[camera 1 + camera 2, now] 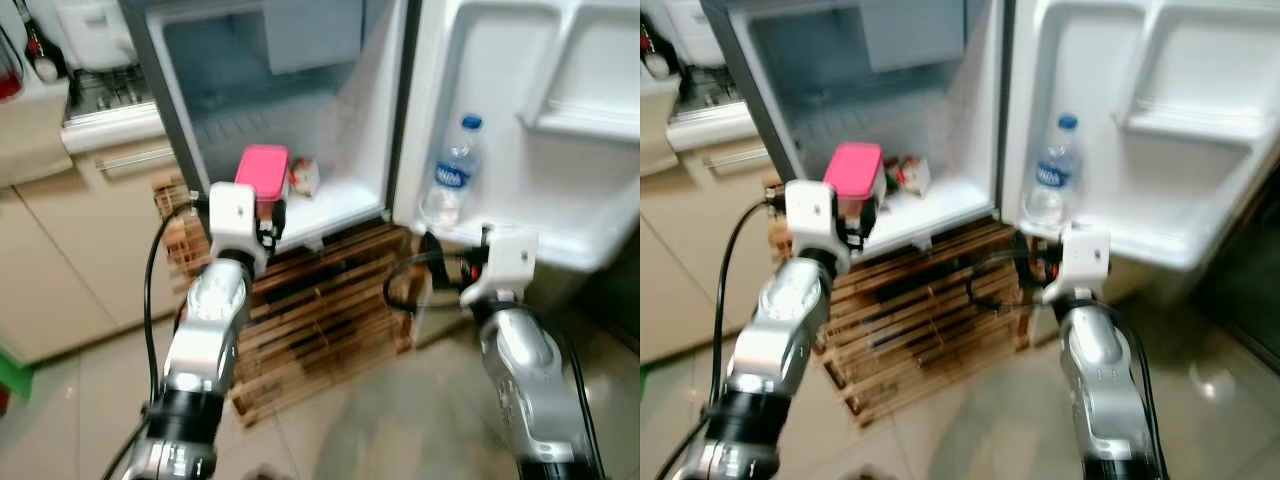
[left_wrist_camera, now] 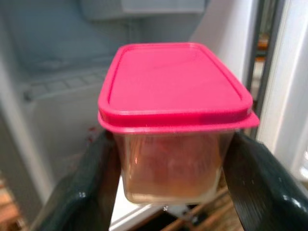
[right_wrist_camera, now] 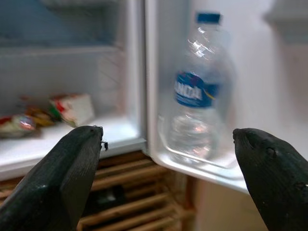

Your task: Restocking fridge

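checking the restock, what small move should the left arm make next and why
Probably ease the left tool forward and set the pink-lidded container on the fridge floor. It is gripped and held just before the open fridge, and there looks to be room beside the snack packets.

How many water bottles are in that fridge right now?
1. A clear water bottle with a blue cap stands upright in the lower shelf of the open fridge door. Others could be hidden in parts of the fridge out of view.

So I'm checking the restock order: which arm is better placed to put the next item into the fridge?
Left. The left gripper already holds the pink-lidded container right before the open fridge compartment. The right gripper is open and empty, facing the water bottle in the door.
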You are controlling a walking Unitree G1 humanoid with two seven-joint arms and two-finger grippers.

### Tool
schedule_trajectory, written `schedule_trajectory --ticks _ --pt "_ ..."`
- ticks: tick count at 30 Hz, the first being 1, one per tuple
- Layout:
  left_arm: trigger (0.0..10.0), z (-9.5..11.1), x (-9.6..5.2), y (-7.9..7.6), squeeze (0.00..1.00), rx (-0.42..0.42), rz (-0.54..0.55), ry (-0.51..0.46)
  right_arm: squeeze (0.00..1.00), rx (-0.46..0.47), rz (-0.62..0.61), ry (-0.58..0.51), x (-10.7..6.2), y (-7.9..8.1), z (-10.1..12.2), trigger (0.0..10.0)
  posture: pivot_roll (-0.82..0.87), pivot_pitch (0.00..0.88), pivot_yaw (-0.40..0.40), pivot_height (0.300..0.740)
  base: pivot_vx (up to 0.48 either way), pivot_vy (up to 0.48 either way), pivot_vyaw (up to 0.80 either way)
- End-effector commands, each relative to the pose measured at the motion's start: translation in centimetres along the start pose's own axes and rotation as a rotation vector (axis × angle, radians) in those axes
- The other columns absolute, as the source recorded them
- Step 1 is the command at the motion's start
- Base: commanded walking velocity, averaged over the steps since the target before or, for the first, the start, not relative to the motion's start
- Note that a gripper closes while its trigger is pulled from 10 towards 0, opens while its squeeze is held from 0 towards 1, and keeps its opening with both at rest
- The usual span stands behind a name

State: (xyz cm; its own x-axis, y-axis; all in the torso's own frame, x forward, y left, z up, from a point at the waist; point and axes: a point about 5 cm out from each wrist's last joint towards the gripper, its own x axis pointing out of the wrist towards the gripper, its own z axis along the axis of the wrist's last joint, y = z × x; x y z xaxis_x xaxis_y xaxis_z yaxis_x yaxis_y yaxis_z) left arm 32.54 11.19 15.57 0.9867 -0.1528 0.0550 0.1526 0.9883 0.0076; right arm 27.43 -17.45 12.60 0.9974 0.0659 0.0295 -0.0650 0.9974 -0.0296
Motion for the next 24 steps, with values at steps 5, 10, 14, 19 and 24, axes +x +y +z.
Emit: schedule_trajectory --ticks 5,10,14,19,24 --pt "10.0 -0.64 0.09 1.31 0.0 -0.011 0.055 0.042 0.0 -0.019 0.049 -0.013 0.37 1.07 0.49 10.0 -0.11 0.0 0.06 0.74 0.299 -0.373 0.5" --pt "10.0 -0.24 0.02 1.26 0.0 -0.08 0.061 0.005 0.0 -0.02 0.039 -0.002 0.66 1.06 0.35 10.0 -0.11 0.0 0.055 0.74 0.299 -0.371 0.49" --pt "10.0 -0.3 0.09 1.25 0.0 -0.071 0.06 0.012 0.0 -0.012 0.039 0.008 0.8 1.03 0.29 10.0 -0.1 0.0 0.051 0.74 0.285 -0.186 0.22" --pt "10.0 0.07 0.04 1.32 0.0 -0.105 0.057 -0.011 0.0 -0.001 0.012 0.01 1.04 0.67 0.25 10.0 -0.1 0.0 0.048 0.74 0.055 0.0 0.0" --pt "10.0 0.02 0.05 1.37 0.0 -0.09 0.056 -0.011 0.0 -0.013 0.03 -0.001 1.0 0.85 0.36 10.0 -0.1 0.0 0.046 0.74 0.0 0.0 0.27"
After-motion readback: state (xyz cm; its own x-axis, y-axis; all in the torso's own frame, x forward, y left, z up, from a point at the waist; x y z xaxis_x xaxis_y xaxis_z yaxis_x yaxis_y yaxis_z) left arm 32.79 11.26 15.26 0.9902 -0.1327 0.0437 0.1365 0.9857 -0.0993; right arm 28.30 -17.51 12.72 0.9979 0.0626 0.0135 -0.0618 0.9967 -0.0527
